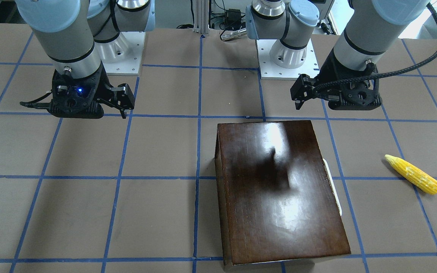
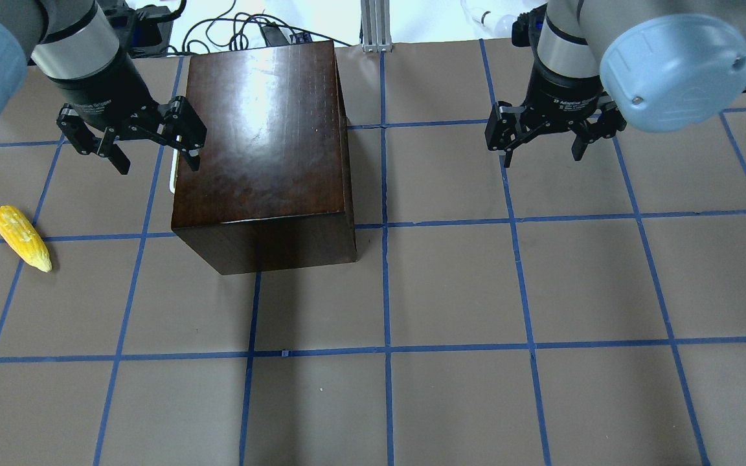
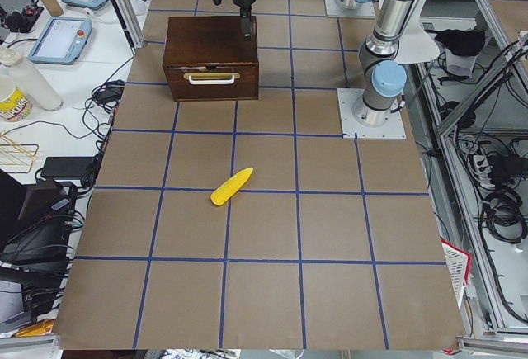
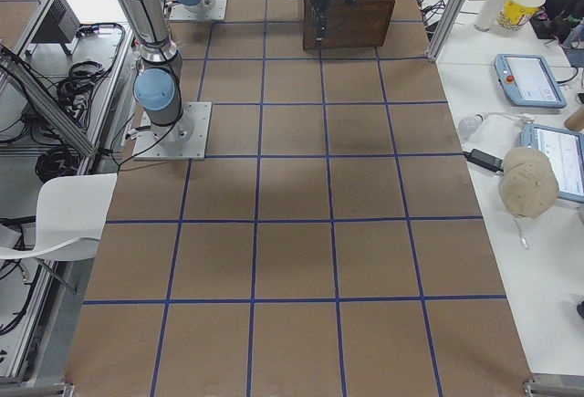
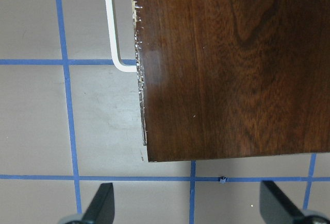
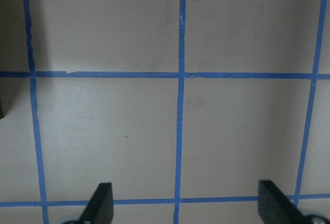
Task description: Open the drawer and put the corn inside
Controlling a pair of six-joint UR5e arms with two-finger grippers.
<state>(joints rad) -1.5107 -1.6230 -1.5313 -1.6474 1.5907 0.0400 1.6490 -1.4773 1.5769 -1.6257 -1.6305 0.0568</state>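
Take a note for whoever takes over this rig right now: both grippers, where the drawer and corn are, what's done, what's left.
Left gripper: open, empty, hovering over the handle-side edge of the box.
Right gripper: open, empty, over bare table.
Drawer: shut, with its white handle facing the robot's left.
Corn: lying on the table on that same side, apart from the box.
Done: nothing yet.
Left: pull the drawer open, pick up the corn, place it inside.

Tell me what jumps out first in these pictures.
A glossy dark-brown box sits on the blue-gridded table, its drawer shut. A yellow corn cob lies alone off the box's handle side. The left gripper hovers open by that edge; the right gripper hangs open, apart from both.
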